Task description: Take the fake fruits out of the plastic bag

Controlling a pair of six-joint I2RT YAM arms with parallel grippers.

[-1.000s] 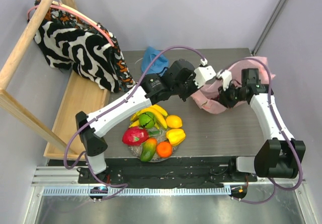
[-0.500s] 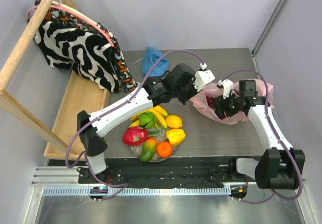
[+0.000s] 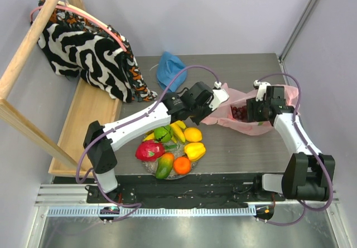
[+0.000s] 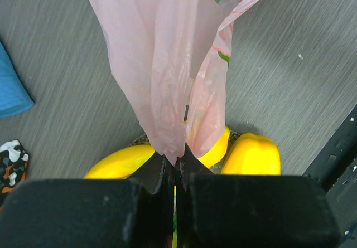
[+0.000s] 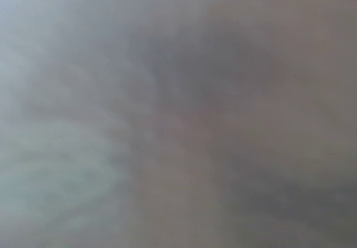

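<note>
Looks like the last step: pinching bag [image 4: 159, 58] tight in left gripper [image 4: 175, 165], can't tell right gripper [image 3: 252, 110] open or closed, gotta fish grapes [image 3: 239, 112] out next.

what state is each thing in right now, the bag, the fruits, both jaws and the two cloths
bag, lying on the table, one end pinched
grapes, inside the bag
other fruits, out of the bag, heaped together
left jaws, shut on the bag
right jaws, at the bag, open or shut unclear
blue cloth, crumpled on the table
striped fabric, hanging from the wooden rail
</note>
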